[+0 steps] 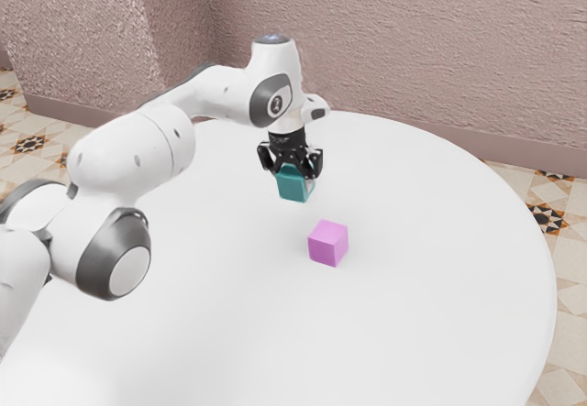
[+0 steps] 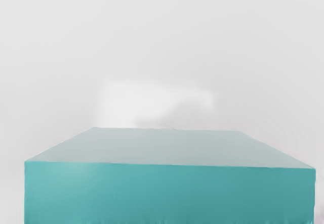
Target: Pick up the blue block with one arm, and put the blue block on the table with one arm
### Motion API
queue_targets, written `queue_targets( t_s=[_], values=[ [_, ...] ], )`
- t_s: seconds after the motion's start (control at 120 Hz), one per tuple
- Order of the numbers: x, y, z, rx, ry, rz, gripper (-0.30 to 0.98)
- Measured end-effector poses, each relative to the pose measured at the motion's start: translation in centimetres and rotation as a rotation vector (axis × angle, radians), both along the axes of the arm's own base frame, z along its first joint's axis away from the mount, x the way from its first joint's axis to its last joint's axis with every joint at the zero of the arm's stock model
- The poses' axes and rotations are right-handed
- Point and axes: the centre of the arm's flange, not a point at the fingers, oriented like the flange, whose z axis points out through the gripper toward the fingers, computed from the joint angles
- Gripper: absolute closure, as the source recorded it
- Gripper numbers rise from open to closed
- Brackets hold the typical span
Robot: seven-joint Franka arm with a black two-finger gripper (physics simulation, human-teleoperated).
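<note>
- At the exterior view's left, our white arm (image 1: pixel 133 154) reaches toward the middle. It is the only arm, so the question of which is nearer does not arise.
- Further right, at the arm's end, our black gripper (image 1: pixel 293 170) points down toward the table (image 1: pixel 440 305), a round white one.
- Directly beneath the gripper, close up against it, is the blue block (image 1: pixel 294 185), teal in colour. As we judge it, the coming move turns on this: the block lies straight below our hand, so the path is up or down, with little sideways reach.
- The block looks upright and roughly cube-shaped; we make out no long axis. In the wrist view its teal face (image 2: pixel 169 191) runs broad and nearly level, so the hand seems well squared to it.
- The gripper is pinching the block. We cannot tell whether the block's underside touches the table.
- If the grip is firm, our next step is a straight lift or a gentle lowering; if not, it must be secured first, or the block could slip.
- Right of the blue block, and nearer the viewer, a pink block (image 1: pixel 327 244) sits on the table, apart from it. We would keep clear of it.
</note>
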Motion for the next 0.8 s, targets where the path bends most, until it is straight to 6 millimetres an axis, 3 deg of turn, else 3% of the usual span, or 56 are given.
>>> queue_targets(
  t_s=[0.1,0.308,0.433,0.617,0.667,0.742,0.8],
  values=[
    [0.3,2.8,-2.9,-0.003,0.036,0.025,0.31],
    [0.2,3.1,-5.7,-0.023,0.079,0.017,0.31],
    [0.1,3.0,-6.1,-0.028,0.086,0.01,0.29],
    [0.1,3.0,-6.0,-0.038,0.085,0.006,0.13],
    [0.2,3.2,-4.5,-0.037,0.069,0.006,0.1],
    [-0.3,4.1,3.4,-0.037,-0.012,0.014,0.07],
    [-1.1,4.4,7.2,-0.049,-0.042,0.012,0.05]
  ],
)
